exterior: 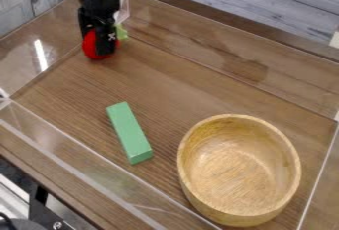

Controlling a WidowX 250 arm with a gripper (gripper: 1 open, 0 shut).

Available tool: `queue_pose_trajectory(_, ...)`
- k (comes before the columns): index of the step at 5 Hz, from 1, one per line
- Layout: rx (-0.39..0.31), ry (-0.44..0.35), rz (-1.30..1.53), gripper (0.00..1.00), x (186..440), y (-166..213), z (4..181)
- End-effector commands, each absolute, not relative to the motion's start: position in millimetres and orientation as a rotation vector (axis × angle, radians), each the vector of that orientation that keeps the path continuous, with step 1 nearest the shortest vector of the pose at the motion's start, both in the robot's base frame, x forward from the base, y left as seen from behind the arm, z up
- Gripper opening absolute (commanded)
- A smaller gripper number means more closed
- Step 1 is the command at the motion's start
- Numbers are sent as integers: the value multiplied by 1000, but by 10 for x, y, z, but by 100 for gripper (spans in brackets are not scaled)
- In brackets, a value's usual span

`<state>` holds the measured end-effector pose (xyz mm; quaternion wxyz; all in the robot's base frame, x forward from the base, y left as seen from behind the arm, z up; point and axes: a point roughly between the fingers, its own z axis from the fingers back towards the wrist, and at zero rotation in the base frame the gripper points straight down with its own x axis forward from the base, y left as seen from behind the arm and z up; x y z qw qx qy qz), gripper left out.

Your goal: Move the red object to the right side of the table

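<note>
Camera view: wide-open gripper (98, 42) astride red object (101, 44), near table's (225, 85) far-left wall.

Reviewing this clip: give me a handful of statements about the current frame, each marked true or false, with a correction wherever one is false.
1. The gripper is over the red object, jaws open around it. True.
2. The red object lies inside the wooden bowl. False: it sits on the table at the far left; the bowl holds nothing.
3. The green block lies flat on the table, left of the bowl. True.
4. The green block touches the bowl. False: bare tabletop shows between them.
5. The red object is already on the right side of the table. False: it is on the left.
</note>
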<state>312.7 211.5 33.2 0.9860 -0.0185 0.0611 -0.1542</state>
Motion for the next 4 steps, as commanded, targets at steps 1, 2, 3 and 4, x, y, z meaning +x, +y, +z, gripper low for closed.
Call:
queue_pose_trajectory(1,-7,73,-242,100,3169,2165,510)
queue_pose_trajectory(2,-12,68,-293,0,3174,2072,410)
queue_pose_trajectory(3,-25,63,-342,100,3177,1983,359)
queue_pose_trajectory(4,-40,58,-346,0,3219,1927,349)
